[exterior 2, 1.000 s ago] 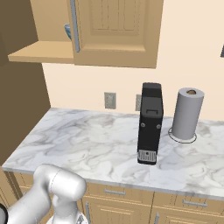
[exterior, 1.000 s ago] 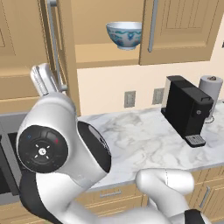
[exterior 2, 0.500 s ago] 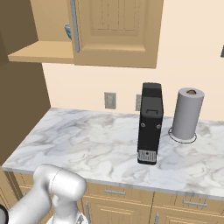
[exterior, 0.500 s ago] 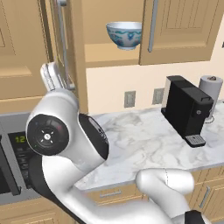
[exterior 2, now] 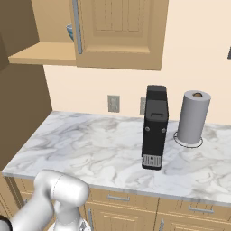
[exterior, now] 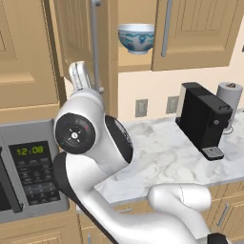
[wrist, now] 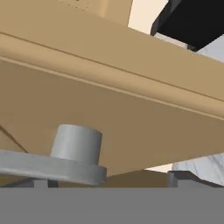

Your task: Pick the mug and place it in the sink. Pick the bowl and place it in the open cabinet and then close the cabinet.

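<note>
The blue-patterned white bowl [exterior: 136,37] stands on the shelf inside the open upper cabinet [exterior: 138,66]; its rim peeks out behind a door handle [exterior 2: 70,31]. The cabinet's left door [exterior: 78,38] is swung partway out, its long bar handle [exterior: 95,45] facing me. My forearm [exterior: 80,78] reaches up against that door's lower edge. In the hand view my gripper [wrist: 107,180] is open, pressed close to the door panel [wrist: 131,118], with the handle's mount [wrist: 77,144] between the fingertips. The mug and the sink are out of view.
A black coffee machine [exterior: 202,119] [exterior 2: 154,126] and a grey paper-towel roll [exterior: 229,102] [exterior 2: 193,117] stand on the marble counter [exterior: 162,157]. A microwave [exterior: 28,174] sits at the left. The cabinet's right door [exterior: 198,31] is shut.
The open cabinet door and its handle have swung to the right, toward the bowl. My elbow has risen and shifted right with it, uncovering the microwave. The bowl has stayed put.
</note>
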You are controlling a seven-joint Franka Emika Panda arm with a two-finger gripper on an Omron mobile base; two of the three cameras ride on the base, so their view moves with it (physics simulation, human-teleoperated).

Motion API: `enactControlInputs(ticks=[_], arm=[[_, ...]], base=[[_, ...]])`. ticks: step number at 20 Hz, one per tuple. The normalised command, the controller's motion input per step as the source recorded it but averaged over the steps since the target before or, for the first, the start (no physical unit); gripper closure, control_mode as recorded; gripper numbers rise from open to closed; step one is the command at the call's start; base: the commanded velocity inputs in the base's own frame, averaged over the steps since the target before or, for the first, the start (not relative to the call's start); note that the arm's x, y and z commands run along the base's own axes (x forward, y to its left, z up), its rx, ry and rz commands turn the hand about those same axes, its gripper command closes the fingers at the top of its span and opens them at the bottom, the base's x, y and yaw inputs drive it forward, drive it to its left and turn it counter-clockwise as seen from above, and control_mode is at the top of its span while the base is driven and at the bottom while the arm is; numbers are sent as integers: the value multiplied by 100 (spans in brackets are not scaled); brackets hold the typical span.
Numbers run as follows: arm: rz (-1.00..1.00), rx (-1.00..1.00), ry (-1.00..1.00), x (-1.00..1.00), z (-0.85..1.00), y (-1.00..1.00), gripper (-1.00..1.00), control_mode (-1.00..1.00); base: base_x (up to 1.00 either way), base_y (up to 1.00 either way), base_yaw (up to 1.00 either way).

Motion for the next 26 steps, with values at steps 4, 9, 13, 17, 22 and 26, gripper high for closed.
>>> enactControlInputs(ticks=[4, 9, 13, 17, 22, 26], arm=[[-6, 6, -9, 28, -5, -61, -100, -100], [-7, 4, -10, 37, -7, -49, -100, -100], [-6, 0, -12, 56, -2, -27, -100, -100], [-6, 0, -7, 78, 0, -15, -100, -100], [-6, 0, -5, 79, 0, -25, -100, -100], [-4, 3, -7, 68, 0, -53, -100, -100]], base=[[0, 0, 0], [0, 0, 0], [0, 0, 0], [0, 0, 0], [0, 0, 0], [0, 0, 0]])
